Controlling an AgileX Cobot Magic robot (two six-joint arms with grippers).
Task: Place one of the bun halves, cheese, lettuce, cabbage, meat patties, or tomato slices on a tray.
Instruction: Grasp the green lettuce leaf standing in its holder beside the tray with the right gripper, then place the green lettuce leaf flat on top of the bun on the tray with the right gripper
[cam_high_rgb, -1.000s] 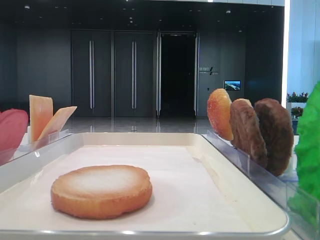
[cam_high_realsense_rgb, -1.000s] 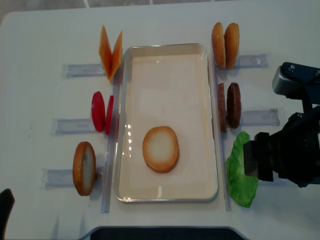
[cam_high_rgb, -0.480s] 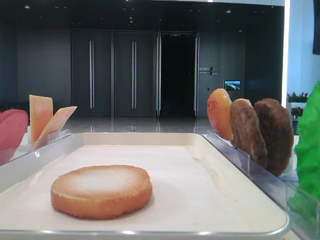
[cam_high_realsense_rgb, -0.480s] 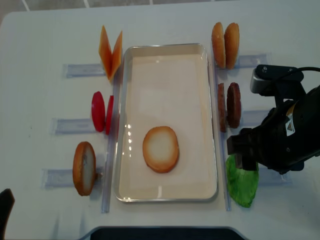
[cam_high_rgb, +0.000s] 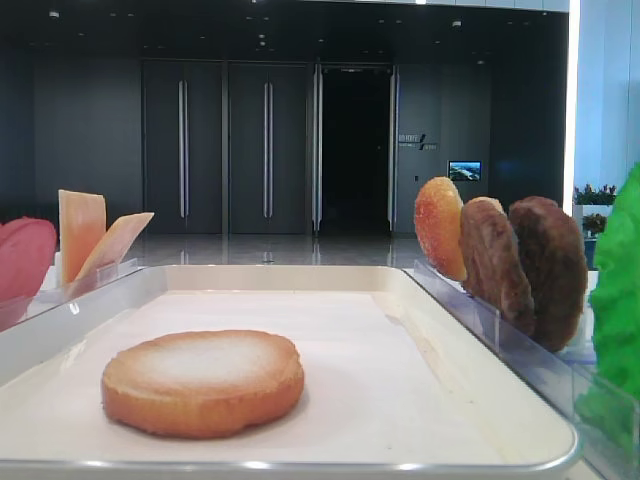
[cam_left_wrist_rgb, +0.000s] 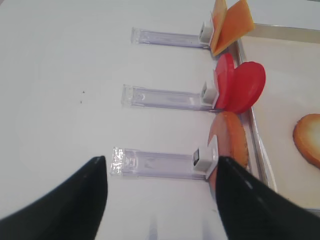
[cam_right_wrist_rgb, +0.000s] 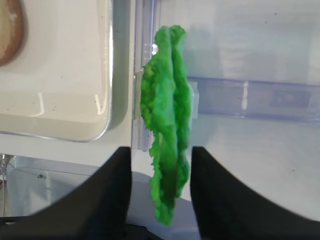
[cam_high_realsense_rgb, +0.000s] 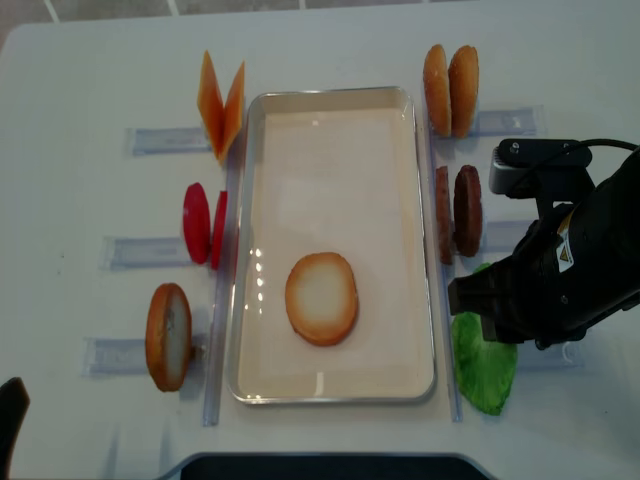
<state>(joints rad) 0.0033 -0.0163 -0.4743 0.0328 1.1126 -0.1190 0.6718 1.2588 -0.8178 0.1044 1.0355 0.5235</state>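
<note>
Where black jaws flank it, ruffled lettuce (cam_right_wrist_rgb: 167, 150) stands upright.

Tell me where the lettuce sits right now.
In the overhead view the lettuce stands outside the tray's right front corner, in front of the meat patties. The right wrist view shows it upright between the right gripper's fingers.

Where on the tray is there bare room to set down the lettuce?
The tray is bare from its far rim down to the bun half, and a narrow strip is free between the bun and the near rim. Its right edge is crowded: patties, lettuce and the right end effector straddling it.
</note>
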